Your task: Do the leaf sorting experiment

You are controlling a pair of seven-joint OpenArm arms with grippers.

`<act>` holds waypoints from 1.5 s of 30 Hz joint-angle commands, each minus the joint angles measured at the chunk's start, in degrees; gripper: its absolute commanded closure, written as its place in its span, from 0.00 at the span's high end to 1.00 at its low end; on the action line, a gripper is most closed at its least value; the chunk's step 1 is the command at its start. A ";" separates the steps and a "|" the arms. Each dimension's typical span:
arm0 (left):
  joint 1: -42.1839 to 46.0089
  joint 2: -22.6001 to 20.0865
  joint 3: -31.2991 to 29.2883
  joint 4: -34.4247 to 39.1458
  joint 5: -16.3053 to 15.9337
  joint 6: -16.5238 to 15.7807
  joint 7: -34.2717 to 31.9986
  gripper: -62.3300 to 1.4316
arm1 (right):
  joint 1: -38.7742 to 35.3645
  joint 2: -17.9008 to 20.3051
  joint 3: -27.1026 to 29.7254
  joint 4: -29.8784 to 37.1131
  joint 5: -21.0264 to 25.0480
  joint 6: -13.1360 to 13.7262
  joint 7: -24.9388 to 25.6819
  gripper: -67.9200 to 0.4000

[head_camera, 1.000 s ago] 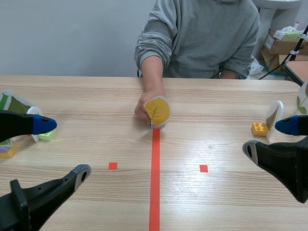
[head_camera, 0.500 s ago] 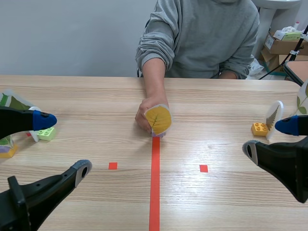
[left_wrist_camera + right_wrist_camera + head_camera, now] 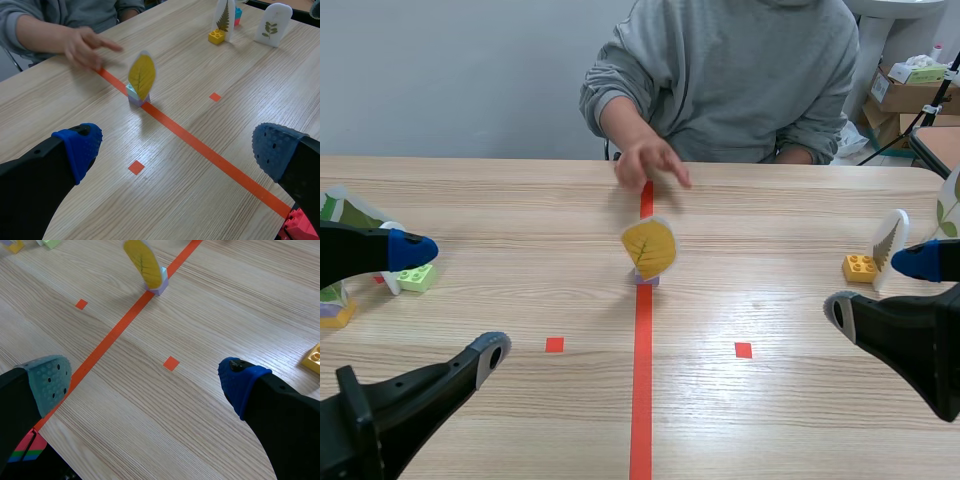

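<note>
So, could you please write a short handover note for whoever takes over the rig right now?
Left gripper: open, empty. Right gripper: open, empty.
Yellow leaf card stands on the centre tape line; the person's hand is beyond it, not touching.
Done, it seems: a green leaf card stands at the left, a fern card at the right.
Left: pick up the yellow card and sort it to a side.

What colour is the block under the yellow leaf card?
The block is lavender with pale blue on top; it shows best in the left wrist view.
</note>
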 commanded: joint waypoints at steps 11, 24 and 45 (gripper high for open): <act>0.02 0.11 -0.11 0.98 -0.52 -0.17 -1.03 1.00 | 0.52 0.74 0.28 0.11 1.05 0.48 1.05 0.89; 0.02 0.11 -0.11 0.98 -0.52 -0.17 -1.03 1.00 | 0.52 0.74 0.28 0.11 1.07 0.48 1.05 0.89; -0.63 0.11 -0.09 0.37 -2.69 -0.15 -1.42 1.00 | 0.52 0.74 0.28 0.11 1.05 0.48 1.05 0.89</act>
